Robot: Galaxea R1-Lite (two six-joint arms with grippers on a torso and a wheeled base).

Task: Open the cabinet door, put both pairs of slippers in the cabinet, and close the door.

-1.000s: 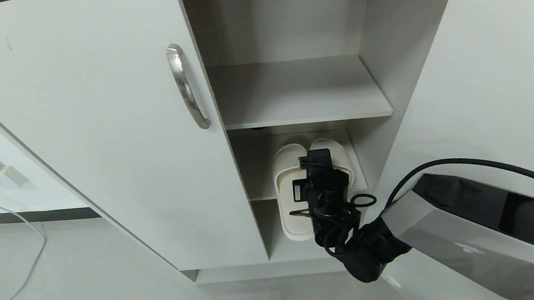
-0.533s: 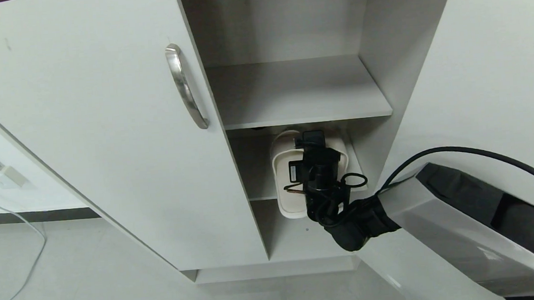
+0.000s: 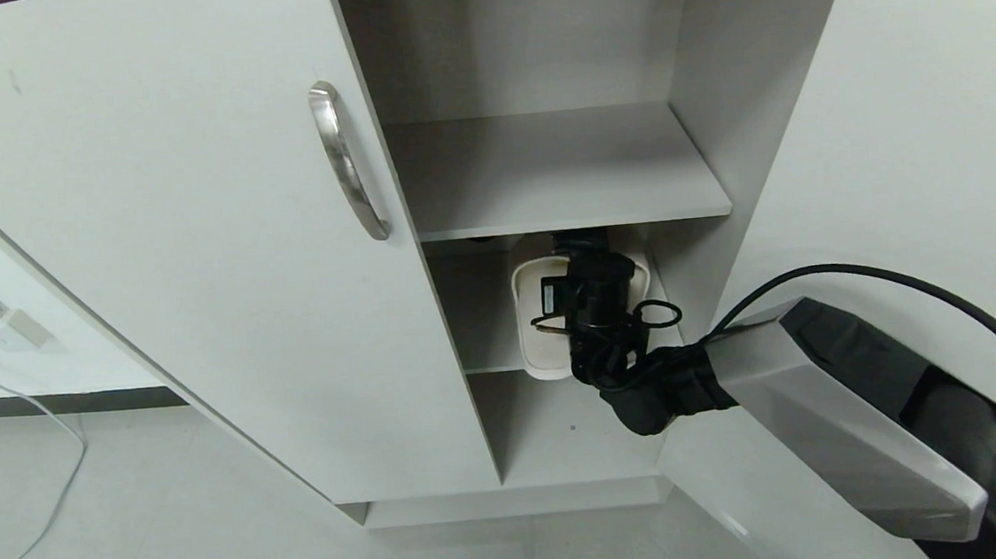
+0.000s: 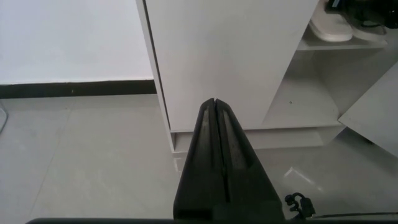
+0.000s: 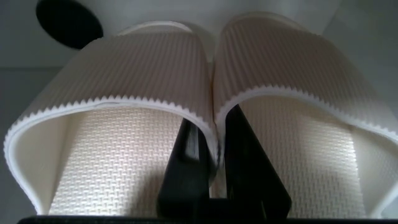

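A pair of cream slippers (image 3: 532, 335) lies on the cabinet's lower shelf (image 3: 481, 316), toes pointing inward under the shelf above. My right gripper (image 3: 584, 259) is inside that compartment, shut on the slippers. In the right wrist view its fingers (image 5: 186, 165) pinch the touching inner straps of the slippers (image 5: 137, 74) together. The heels stick out slightly over the shelf's front edge. My left gripper (image 4: 214, 109) hangs shut and empty over the floor in front of the cabinet, with the slippers (image 4: 333, 28) far off.
The cabinet's left door (image 3: 147, 218) with its metal handle (image 3: 347, 162) is shut; the right door (image 3: 904, 132) stands open beside my right arm. The upper shelf (image 3: 556, 173) and bottom compartment (image 3: 546, 436) are bare. A wall socket with cable (image 3: 9, 331) sits at left.
My right arm has pushed the slippers further inward on the lower shelf, with the toes now under the shelf above.
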